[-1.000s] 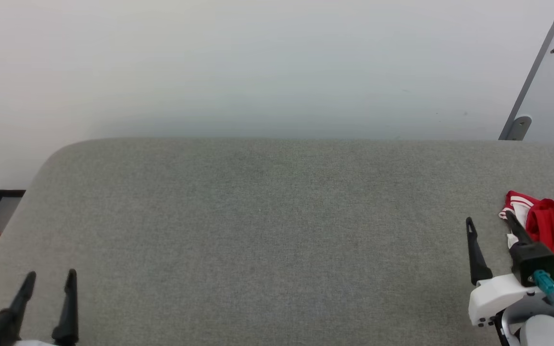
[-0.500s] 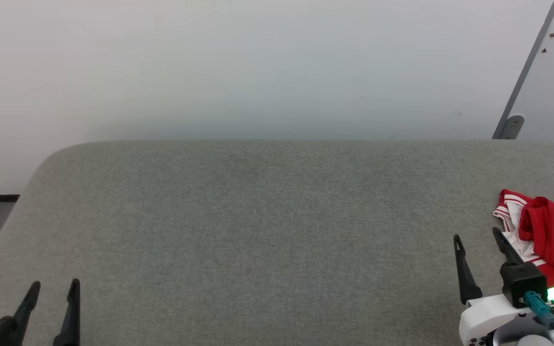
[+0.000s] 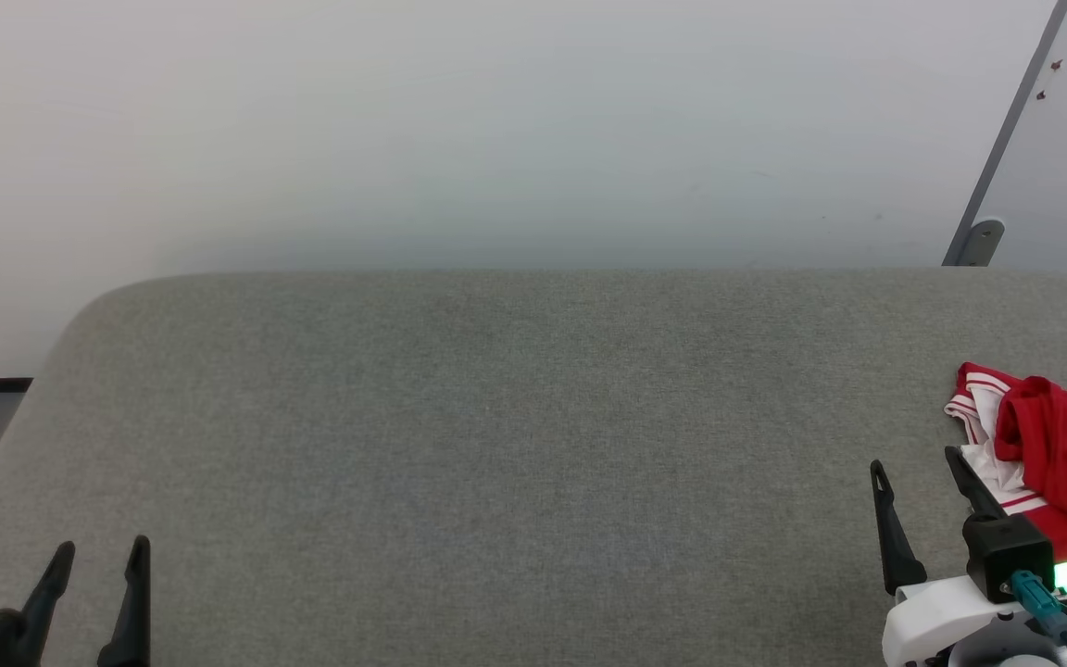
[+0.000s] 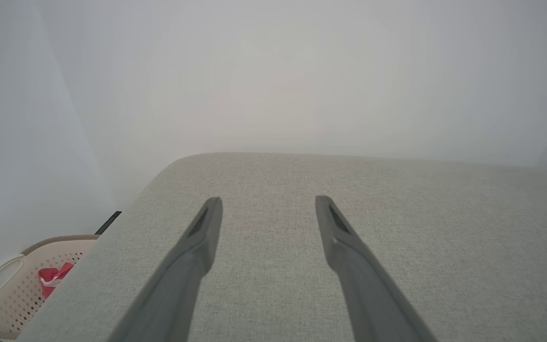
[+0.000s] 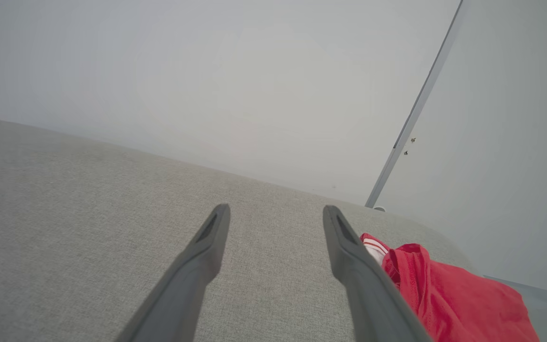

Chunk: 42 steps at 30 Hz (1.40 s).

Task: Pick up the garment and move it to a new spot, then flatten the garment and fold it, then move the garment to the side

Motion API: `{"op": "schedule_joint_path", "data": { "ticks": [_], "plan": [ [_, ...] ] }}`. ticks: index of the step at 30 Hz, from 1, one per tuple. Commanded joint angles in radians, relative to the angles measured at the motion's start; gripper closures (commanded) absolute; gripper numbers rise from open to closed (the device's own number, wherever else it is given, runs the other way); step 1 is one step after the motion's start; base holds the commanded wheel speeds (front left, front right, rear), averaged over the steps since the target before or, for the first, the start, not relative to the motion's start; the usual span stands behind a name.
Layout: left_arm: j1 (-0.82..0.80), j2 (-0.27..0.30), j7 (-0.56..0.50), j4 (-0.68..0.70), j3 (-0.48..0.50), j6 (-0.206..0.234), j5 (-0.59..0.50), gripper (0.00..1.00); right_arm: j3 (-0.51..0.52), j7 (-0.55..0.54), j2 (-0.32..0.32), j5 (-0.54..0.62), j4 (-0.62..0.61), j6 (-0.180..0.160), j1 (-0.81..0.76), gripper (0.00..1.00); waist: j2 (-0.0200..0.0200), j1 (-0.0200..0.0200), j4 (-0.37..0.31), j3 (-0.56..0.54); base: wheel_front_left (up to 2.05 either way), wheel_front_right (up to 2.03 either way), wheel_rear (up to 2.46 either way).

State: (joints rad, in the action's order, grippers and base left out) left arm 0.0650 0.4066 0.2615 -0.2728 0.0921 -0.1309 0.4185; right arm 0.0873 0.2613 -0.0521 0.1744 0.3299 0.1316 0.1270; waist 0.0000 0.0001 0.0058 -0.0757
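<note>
The garment [image 3: 1057, 445] is a bright red jersey shirt with white, red-striped trim, bunched up on the grey padded surface [image 3: 515, 435] at its far right and cut off by the frame edge. My right gripper [image 3: 913, 461] hovers open just left of it, nothing between its fingers. In the right wrist view the garment [image 5: 449, 299] lies just right of the gripper [image 5: 276, 209], whose right finger hides part of it. My left gripper [image 3: 98, 549] is open over the front left of the surface, and its gap [image 4: 268, 200] holds nothing.
A beige lattice basket [image 4: 14, 289] with a small red-and-white cloth bundle [image 4: 52, 276] stands on the floor beyond the surface's left edge. A pale wall rises behind the surface. A grey panel edge [image 3: 1001, 148] slants at the upper right.
The head view has shifted, so the garment sits slightly higher and further left in it. My right gripper has come back toward me and stayed open; the left gripper sits slightly lower in the picture.
</note>
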Motion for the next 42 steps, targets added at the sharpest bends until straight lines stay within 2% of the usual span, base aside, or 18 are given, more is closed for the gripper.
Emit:
{"op": "schedule_joint_path", "data": {
  "ticks": [1, 5, 6, 11, 42],
  "plan": [
    [0.0, 0.004, 0.003, -0.001, -0.001, 0.0, 0.006, 0.0, -0.002, 0.004, 0.003, -0.011, -0.004, -0.002, -0.016, 0.0, 0.0, -0.0001, 0.001, 0.001, 0.0, 0.0, 0.0],
    [-0.001, 0.004, 0.003, -0.003, 0.005, 0.0, 0.009, 0.0, -0.004, 0.004, 0.003, -0.011, -0.003, -0.002, -0.015, 0.0, 0.0, -0.0001, 0.002, 0.001, 0.0, 0.0, 0.0],
    [-0.001, 0.0, 0.0, -0.003, 0.004, 0.0, 0.008, 1.0, -0.001, 0.0, 0.0, -0.006, 0.0, 0.0, -0.007, 1.0, 0.0, 0.0, 0.002, 0.001, 0.0, 0.0, 0.0],
    [0.021, -0.052, -0.008, -0.043, -0.012, 0.0, 0.013, 1.0, 0.003, -0.008, 0.002, -0.009, 0.052, 0.0, -0.046, 1.0, 0.0, 0.0, 0.002, 0.001, 0.0, 0.0, 0.0],
    [-0.054, -0.162, -0.142, -0.015, 0.002, 0.0, 0.444, 1.0, 0.012, -0.142, 0.002, -0.66, -0.002, 0.0, -0.033, 1.0, 0.0, 0.0, 0.0, 0.02, 0.0, 0.0, 0.0]
  ]
}}
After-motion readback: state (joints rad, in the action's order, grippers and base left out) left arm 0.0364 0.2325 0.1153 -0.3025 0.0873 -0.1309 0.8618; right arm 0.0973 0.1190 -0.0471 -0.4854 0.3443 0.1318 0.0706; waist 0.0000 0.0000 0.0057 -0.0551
